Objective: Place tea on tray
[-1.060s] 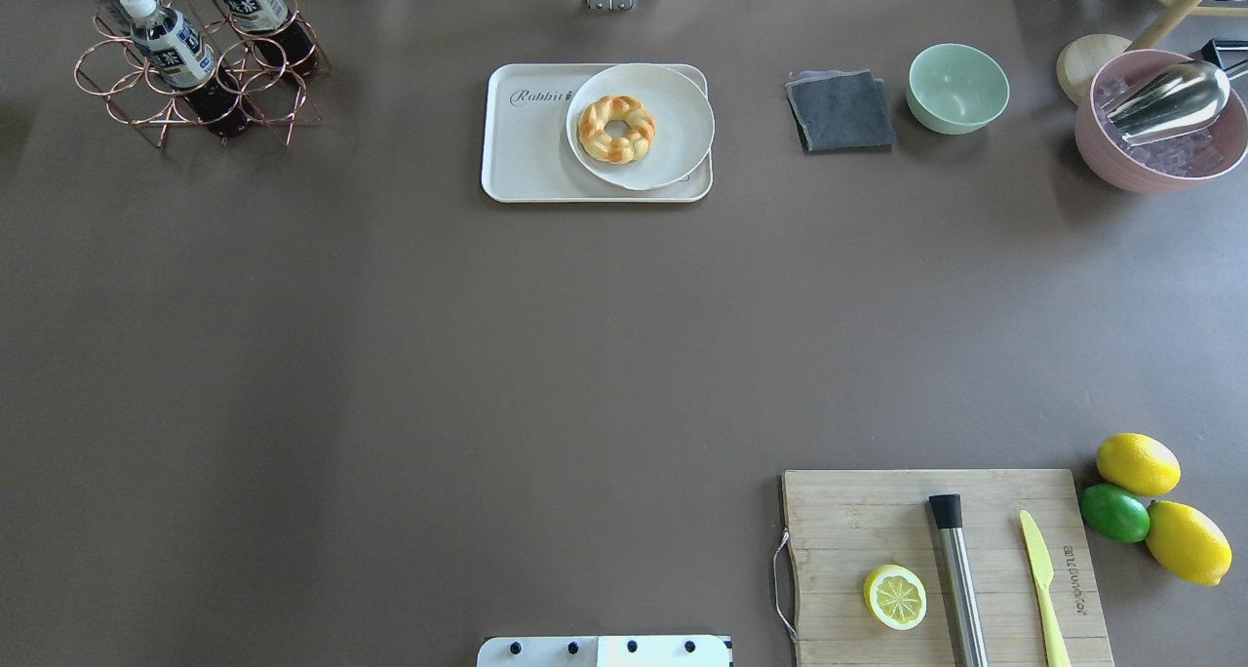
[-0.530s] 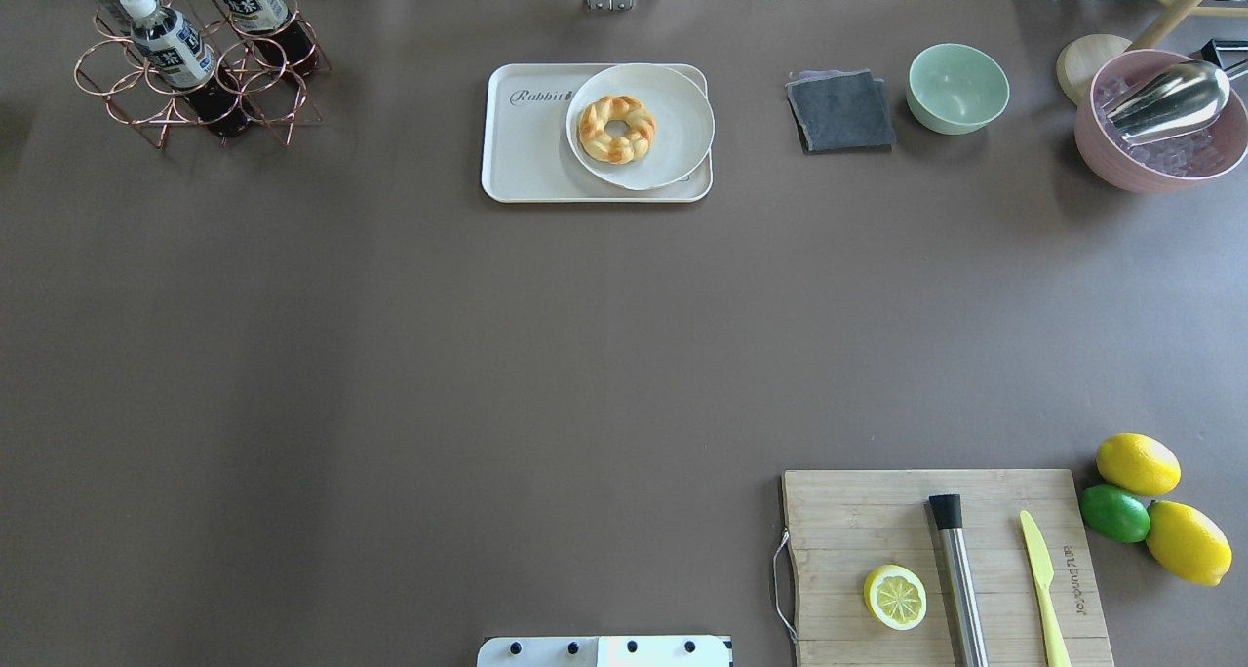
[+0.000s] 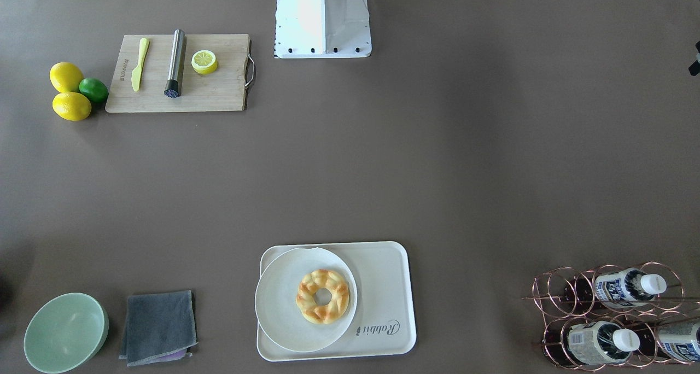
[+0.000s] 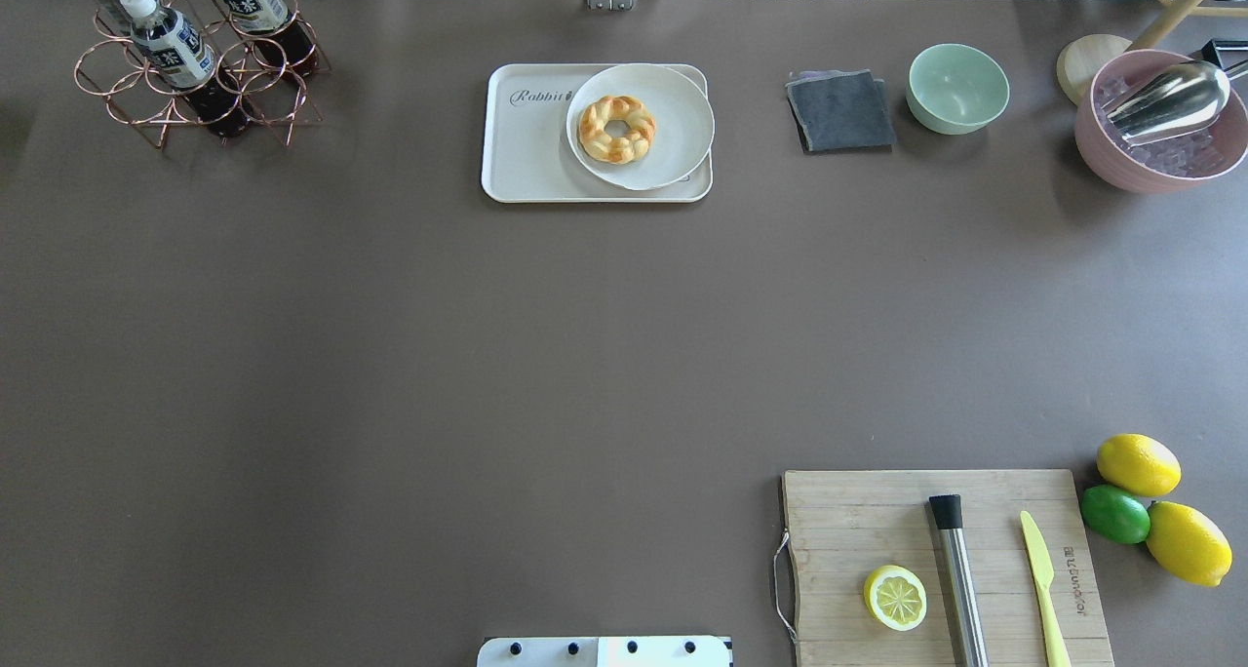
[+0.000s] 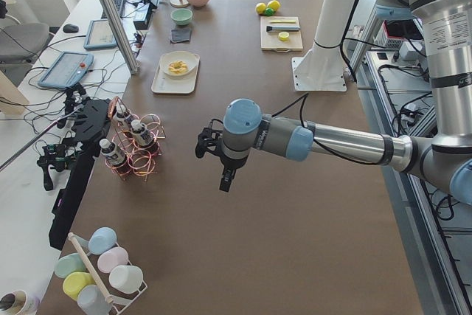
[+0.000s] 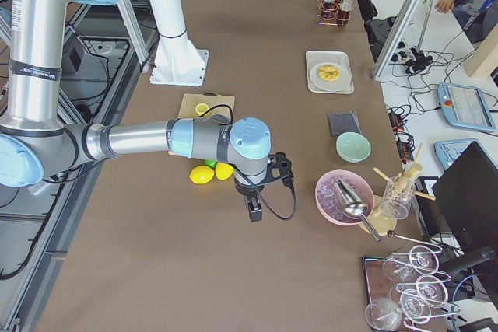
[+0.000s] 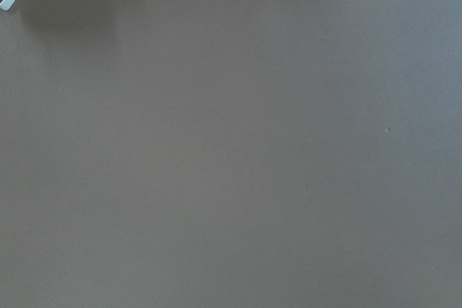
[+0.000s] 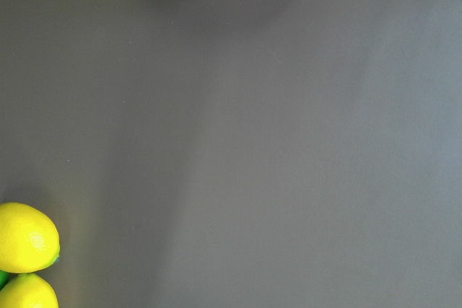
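Note:
Three tea bottles with white caps lie in a copper wire rack (image 4: 146,111) at the table's far left corner; the nearest tea bottle (image 4: 171,48) also shows in the front view (image 3: 623,286) and the exterior left view (image 5: 113,154). The cream tray (image 4: 526,150) with "Rabbit" lettering sits at the far middle (image 3: 383,286). My left gripper (image 5: 225,178) hangs above bare table to the right of the rack; I cannot tell whether it is open or shut. My right gripper (image 6: 254,211) hangs beyond the lemons near the pink bowl; I cannot tell its state either.
A round white plate (image 4: 673,150) with a ring pastry (image 4: 616,129) covers the tray's right part. A grey cloth (image 4: 840,111), green bowl (image 4: 957,87) and pink ice bowl (image 4: 1160,175) stand far right. A cutting board (image 4: 848,530) and lemons (image 4: 1138,463) lie near right.

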`<state>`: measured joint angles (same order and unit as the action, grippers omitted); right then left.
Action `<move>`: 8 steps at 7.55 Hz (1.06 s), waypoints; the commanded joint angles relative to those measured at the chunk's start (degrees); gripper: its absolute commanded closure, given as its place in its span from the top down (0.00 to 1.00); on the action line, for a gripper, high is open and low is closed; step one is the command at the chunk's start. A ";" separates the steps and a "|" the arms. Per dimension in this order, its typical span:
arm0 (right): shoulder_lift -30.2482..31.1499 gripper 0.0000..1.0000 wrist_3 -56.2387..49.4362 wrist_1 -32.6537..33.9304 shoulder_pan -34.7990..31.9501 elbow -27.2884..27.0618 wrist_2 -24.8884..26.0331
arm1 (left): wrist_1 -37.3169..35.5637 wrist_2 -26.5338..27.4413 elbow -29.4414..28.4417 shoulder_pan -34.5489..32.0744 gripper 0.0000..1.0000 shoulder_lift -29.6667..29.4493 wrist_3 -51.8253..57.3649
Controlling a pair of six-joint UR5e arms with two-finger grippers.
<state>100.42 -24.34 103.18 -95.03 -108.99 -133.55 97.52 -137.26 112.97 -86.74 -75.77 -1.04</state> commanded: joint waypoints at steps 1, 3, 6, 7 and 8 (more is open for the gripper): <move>0.83 1.00 -0.10 -0.08 0.02 -0.26 -0.22 | 1.43 1.72 -5.82 4.21 0.97 -12.60 -6.07; 0.83 1.00 -0.10 -0.08 0.02 -0.35 -0.22 | 2.23 3.13 -8.46 7.09 0.97 -22.09 -17.17; 1.18 1.00 -0.10 -0.08 0.11 -0.44 -0.58 | 13.78 12.18 -15.62 14.91 0.97 -28.17 -32.30; 1.18 1.00 -0.10 -0.08 0.37 -0.35 -0.58 | 16.01 12.72 -19.33 15.11 0.97 -30.12 -34.10; 1.27 1.00 -0.10 -1.21 0.46 -0.18 -0.58 | 16.21 12.72 -21.55 15.11 0.97 -32.40 -33.77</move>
<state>101.57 -24.43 103.04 -94.80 -109.38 -134.10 110.92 -125.39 96.70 -72.44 -104.13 -32.48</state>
